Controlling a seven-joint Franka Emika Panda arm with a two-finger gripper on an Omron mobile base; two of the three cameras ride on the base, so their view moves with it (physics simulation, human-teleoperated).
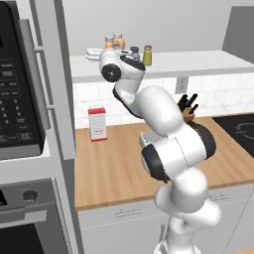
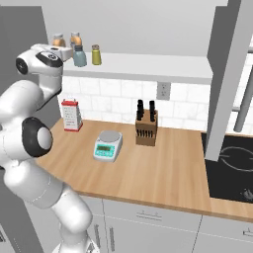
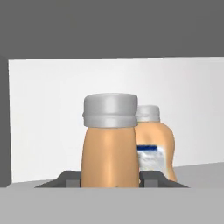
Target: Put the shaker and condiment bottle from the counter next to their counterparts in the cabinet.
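One slim orange-tan bottle with a grey cap [image 3: 109, 144] clamped in the tool [image 3: 110, 178]
Set it down upright just short of the wider white-labelled orange bottle [image 3: 156, 146] behind it, then release

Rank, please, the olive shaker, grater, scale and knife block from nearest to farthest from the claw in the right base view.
Claw, shut on the slim bottle, up at the shelf's left end.
1. Olive shaker, on the shelf, right.
2. Grater, counter below.
3. Scale, further right.
4. Knife block, farthest right.
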